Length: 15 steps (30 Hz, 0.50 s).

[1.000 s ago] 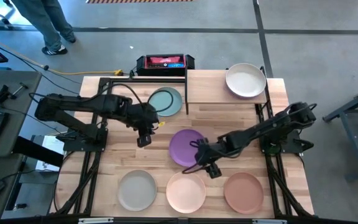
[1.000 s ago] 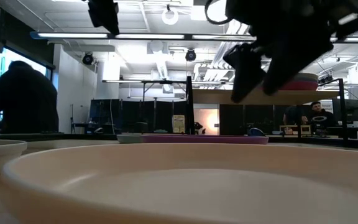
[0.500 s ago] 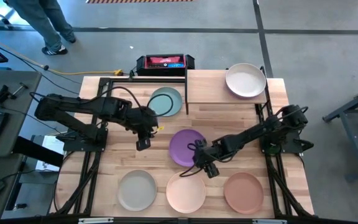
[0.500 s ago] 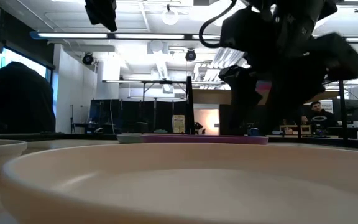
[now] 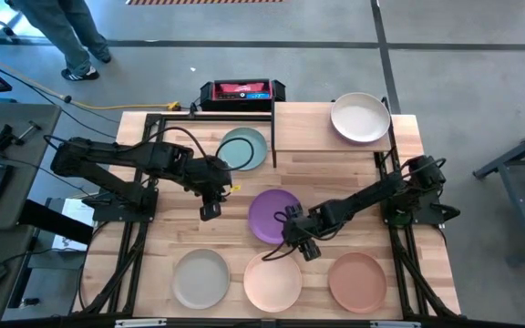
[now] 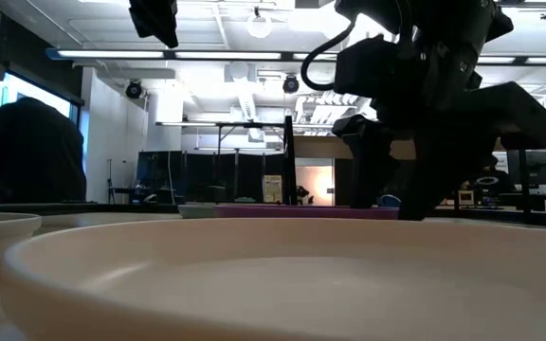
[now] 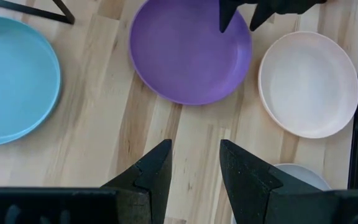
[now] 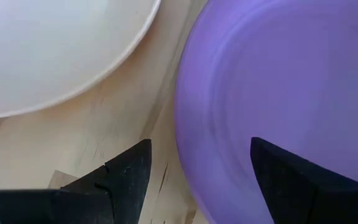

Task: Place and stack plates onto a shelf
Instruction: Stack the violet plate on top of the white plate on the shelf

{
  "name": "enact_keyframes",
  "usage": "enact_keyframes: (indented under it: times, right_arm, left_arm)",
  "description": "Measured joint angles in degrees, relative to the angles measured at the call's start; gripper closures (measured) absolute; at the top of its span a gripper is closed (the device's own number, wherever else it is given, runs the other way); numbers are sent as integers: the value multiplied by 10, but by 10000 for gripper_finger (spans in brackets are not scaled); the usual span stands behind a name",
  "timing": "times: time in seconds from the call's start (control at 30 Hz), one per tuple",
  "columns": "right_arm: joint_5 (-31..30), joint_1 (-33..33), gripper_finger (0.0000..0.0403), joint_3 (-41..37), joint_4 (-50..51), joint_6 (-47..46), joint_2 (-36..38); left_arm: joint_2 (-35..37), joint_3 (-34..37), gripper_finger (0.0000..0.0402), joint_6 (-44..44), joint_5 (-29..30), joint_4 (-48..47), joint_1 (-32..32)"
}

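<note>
While the right gripper (image 5: 300, 244) straddles the purple plate's (image 5: 273, 216) lower-right rim at frame centre, its fingers stand apart, clamping nothing.
Left gripper (image 5: 210, 208), also apart, hovers just left of that plate; the peach plate (image 6: 282, 284) fills the low view, hiding the tabletop.

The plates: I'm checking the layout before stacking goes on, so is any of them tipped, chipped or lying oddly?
Nothing stands out. The purple plate, pale teal plate, grey-beige plate, peach plate and terracotta plate lie flat and apart on the table; the cream plate sits flat on the shelf.
</note>
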<state>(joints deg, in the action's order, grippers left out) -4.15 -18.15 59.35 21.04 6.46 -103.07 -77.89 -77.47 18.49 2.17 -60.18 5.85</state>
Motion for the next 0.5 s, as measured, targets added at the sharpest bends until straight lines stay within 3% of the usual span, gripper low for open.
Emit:
enact_keyframes:
  times: [0.5]
  right_arm:
    - [0, 0, 269, 0, 1, -15, 0]
  left_arm:
    - [0, 0, 277, -1, 0, 0, 0]
